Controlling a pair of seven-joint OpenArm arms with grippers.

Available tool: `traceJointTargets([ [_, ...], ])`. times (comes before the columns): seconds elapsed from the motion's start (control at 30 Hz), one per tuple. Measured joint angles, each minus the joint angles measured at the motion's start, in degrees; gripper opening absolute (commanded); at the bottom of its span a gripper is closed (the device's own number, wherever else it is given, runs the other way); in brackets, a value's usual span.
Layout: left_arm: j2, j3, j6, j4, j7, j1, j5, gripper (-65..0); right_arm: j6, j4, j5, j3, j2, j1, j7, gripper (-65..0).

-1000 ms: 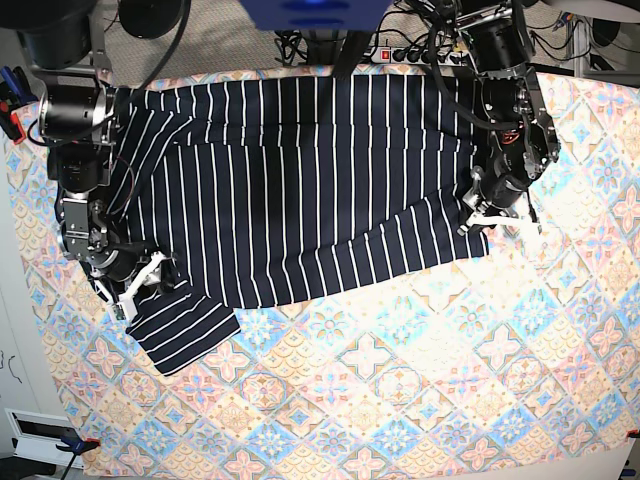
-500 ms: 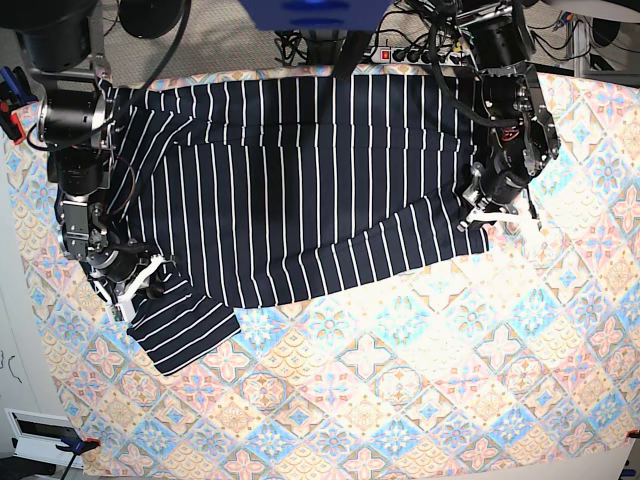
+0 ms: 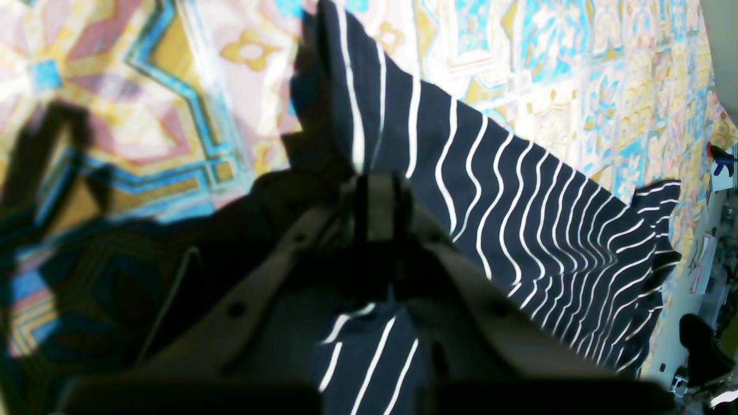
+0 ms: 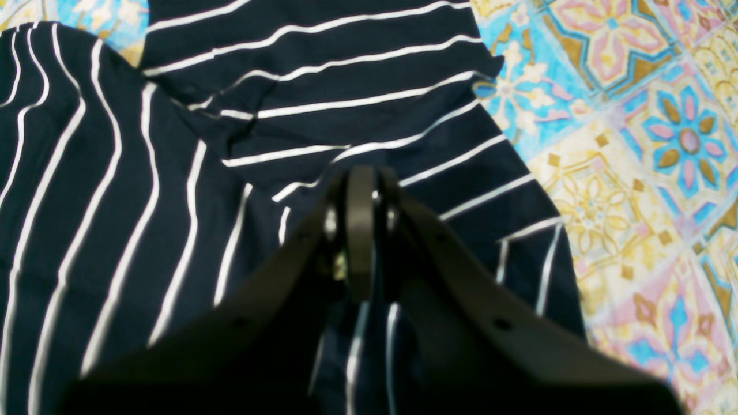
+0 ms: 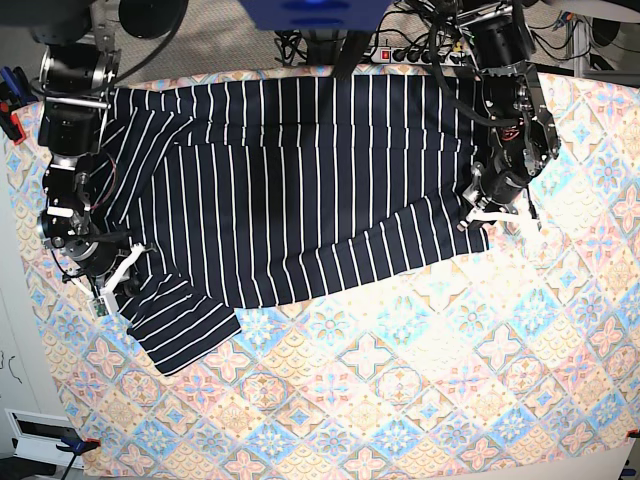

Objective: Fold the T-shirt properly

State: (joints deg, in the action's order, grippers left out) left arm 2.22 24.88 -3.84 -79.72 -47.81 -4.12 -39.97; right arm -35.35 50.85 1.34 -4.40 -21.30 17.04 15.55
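Floral-tile tablecloth [image 5: 420, 400] bearing striped T-shirt [image 5: 300, 190]: left gripper [image 5: 490, 212] pinched on fabric directly between its jaws, right gripper opening again; grasp step, fold-over lift likely next.

A pastel floral-tile tablecloth [image 5: 400, 380] is spread over the table. Beyond its far edge, grey carpet [image 5: 215, 40] and a power strip [image 5: 405, 55] with cables are seen.
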Motion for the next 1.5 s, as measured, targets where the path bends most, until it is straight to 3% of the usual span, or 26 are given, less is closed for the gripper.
traceJointTargets([
  [0.17, 0.00, 0.00, 0.02, 0.00, 0.02, 0.02, -0.02, -65.0, 0.04, -6.34, -5.09, 0.17, 0.70, 2.47, 0.22, -38.2],
  [0.37, -0.04, 0.00, 0.04, 0.00, 0.00, 0.00, 0.00, -65.0, 0.04, -7.45, -7.34, 0.11, 0.37, 3.89, 0.11, -28.1],
  [0.57, 0.02, 0.00, 0.02, 0.00, 0.02, 0.00, 0.00, -65.0, 0.28, -10.93, -7.50, 0.09, 0.74, 6.69, -0.55, -27.6],
  [0.8, 0.00, 0.00, 0.13, 0.00, 0.02, 0.00, 0.00, -65.0, 0.04, -19.17, -7.76, 0.02, 3.32, 9.46, -4.48, -27.6],
  [1.43, 0.00, 0.00, 0.15, 0.00, 0.00, -0.02, 0.00, -65.0, 0.48, -29.70, -7.50, 0.00, 2.89, 14.05, -11.32, -27.6],
  [1.5, 0.00, 0.00, 0.11, 0.00, 0.00, 0.00, 0.00, -65.0, 2.10, -30.73, -7.56, 0.00, 2.89, 14.05, -11.69, -27.4],
])
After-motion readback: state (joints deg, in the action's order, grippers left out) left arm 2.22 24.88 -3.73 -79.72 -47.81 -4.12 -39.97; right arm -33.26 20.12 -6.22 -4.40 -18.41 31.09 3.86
